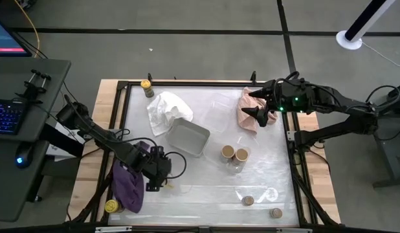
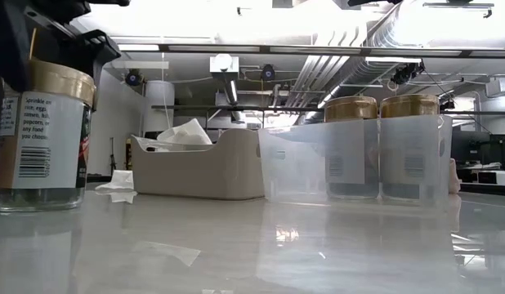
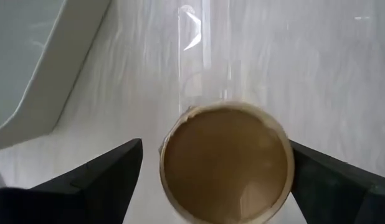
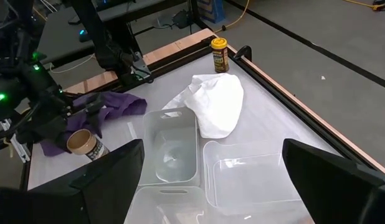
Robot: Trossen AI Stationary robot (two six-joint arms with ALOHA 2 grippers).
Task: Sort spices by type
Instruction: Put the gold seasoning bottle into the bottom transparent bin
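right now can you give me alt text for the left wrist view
A tan-topped spice jar stands between the open fingers of the left end effector, seen from above on the white table. A corner of the grey tray shows to one side.

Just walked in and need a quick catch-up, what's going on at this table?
The left gripper sits open around a tan-topped spice jar standing beside the purple cloth, its fingers apart from the jar. Two more tan-topped jars stand together mid-table by the grey tray. The right gripper waits open over the pink cloth.

tan-topped jar [image 3: 225,163] — purple cloth [image 1: 127,184]
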